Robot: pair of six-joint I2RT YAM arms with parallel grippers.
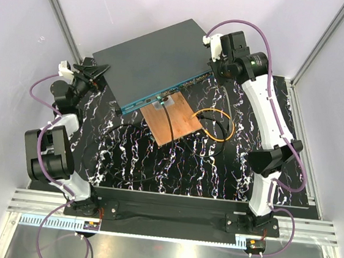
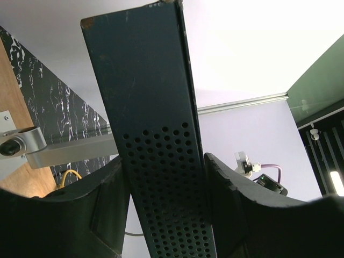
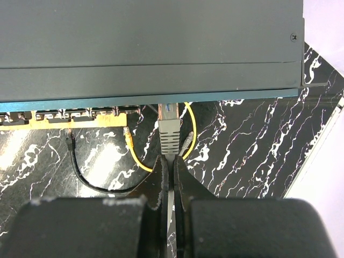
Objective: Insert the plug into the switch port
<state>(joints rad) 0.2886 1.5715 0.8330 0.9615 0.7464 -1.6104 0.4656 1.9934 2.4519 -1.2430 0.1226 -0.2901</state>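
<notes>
The switch (image 1: 158,57) is a large dark flat box lying slantwise at the back, its teal-edged front face (image 1: 163,94) towards the arms. My left gripper (image 1: 98,71) is shut on its left corner. In the left wrist view the perforated side of the switch (image 2: 161,188) fills the gap between both fingers. My right gripper (image 3: 171,164) is shut on the grey cable just behind the grey plug (image 3: 169,134). The plug's clear tip touches the socket row under the teal edge (image 3: 226,95), near the switch's right end. I cannot tell how deep it sits.
A brown wooden board (image 1: 173,122) lies against the switch front. A yellow cable loop (image 1: 217,122) and black cables (image 1: 126,155) lie on the marbled mat. A yellow plug (image 3: 129,141), a black plug (image 3: 69,141) and a second grey plug (image 3: 187,144) lie near the sockets. Enclosure walls stand close.
</notes>
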